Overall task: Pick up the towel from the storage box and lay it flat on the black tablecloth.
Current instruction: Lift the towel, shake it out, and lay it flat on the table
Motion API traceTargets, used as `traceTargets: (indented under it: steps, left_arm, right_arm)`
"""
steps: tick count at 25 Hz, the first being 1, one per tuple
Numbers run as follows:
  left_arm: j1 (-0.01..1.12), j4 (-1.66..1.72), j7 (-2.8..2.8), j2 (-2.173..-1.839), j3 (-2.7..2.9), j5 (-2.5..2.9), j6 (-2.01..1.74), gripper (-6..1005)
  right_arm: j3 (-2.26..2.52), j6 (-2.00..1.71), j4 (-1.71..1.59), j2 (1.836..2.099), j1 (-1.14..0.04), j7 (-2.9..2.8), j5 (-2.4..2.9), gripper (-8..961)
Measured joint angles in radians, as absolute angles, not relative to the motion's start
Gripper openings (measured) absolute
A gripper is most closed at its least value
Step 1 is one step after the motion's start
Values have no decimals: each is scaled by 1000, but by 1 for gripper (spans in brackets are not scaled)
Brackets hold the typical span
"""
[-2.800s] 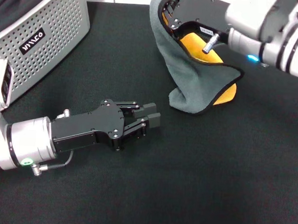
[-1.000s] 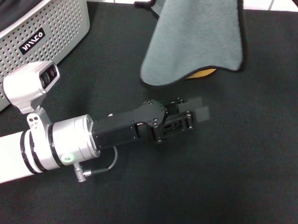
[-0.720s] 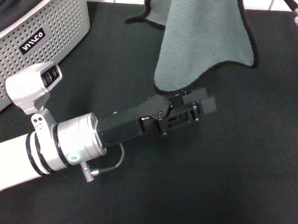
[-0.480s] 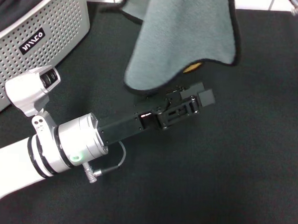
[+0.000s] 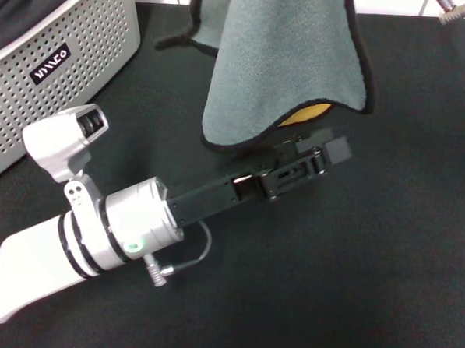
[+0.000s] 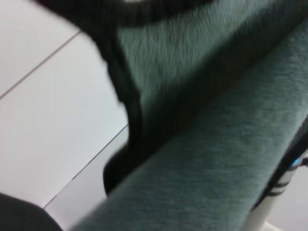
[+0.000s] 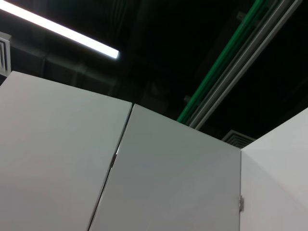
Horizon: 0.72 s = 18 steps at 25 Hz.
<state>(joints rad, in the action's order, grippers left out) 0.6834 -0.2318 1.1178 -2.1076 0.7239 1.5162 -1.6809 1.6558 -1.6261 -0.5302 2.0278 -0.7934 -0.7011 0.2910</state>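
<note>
Towel [image 5: 281, 60] hanging lower than half a second ago, hem just beside left gripper [image 5: 315, 151], fingers spread; black tablecloth [image 5: 368, 267] near edge bare; right gripper unseen

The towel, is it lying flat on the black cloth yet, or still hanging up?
Hanging. The towel drapes down from above the head view's top edge, its lower hem curling over the left gripper, not spread on the black tablecloth.

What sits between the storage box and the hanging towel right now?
Head view: only bare black tablecloth lies between the storage box and the towel. The left pincer is lower, under the towel's hem.
</note>
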Motion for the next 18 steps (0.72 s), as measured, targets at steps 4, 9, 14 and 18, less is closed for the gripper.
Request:
traceTargets:
  steps: [4,9,14,18]
  left_arm:
    - [702,-265,1105,-2108,632,1592,-1664,515]
    - [705,-295,1080,-2108,531,1669,-1651,515]
    - [706,-314,1066,-2108,477,1696,-1654,515]
    - [707,-315,1065,-2108,422,1738,-1663,515]
  right_arm:
    - [1707,-1626,-530,2028,-796,-663,237,66]
    - [1736,-1628,-530,2028,-798,-632,203,67]
    - [1781,-1625,-529,2028,-798,-579,162,69]
    - [1802,-1623,-526,2028,-797,-560,147,70]
